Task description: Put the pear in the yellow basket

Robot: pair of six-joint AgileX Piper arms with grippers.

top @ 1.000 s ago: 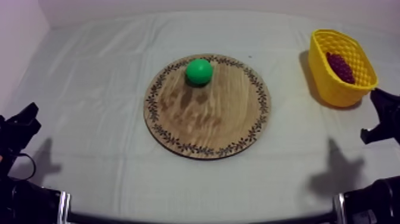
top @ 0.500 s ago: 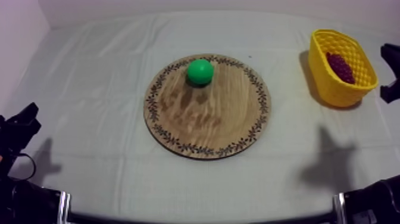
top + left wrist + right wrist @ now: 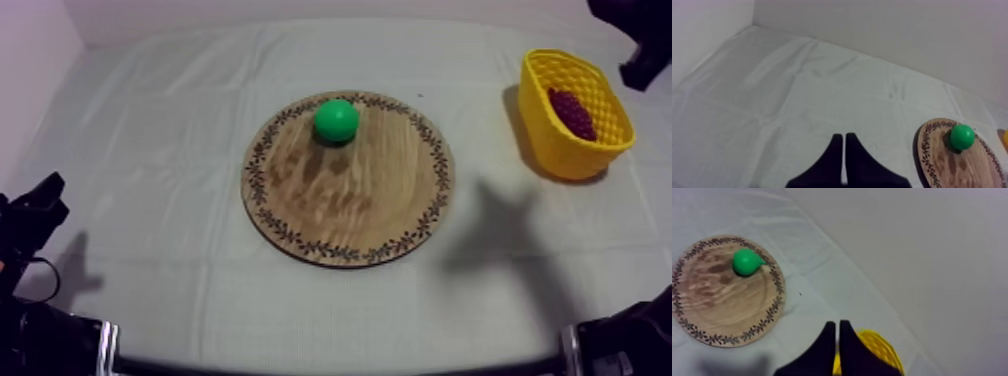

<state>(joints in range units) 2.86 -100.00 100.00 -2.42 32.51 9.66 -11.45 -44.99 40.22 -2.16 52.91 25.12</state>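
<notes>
A green pear (image 3: pixel 335 120) lies on the far part of the round wooden board (image 3: pixel 350 205) at mid-table. The yellow basket (image 3: pixel 545 130) stands at the right, a bunch of grapes (image 3: pixel 572 112) inside it. My right gripper (image 3: pixel 645 55) hangs high at the far right, beyond the basket. In the right wrist view its fingers lie together as a wedge (image 3: pixel 838 329) over the basket's rim (image 3: pixel 879 347), with the pear (image 3: pixel 746 262) far off on the board (image 3: pixel 722 303). My left gripper (image 3: pixel 52 197) rests at the near left, its wedge (image 3: pixel 843 142) shut on nothing.
Bare cloth surrounds the board on all sides. A pale wall runs along the table's far edge and left side. The right arm's shadow (image 3: pixel 505 225) falls on the cloth between board and basket.
My right arm has risen from beside the basket's near side to the far right corner above it. Its shadow has slid left toward the board. The left arm and pear are unmoved.
</notes>
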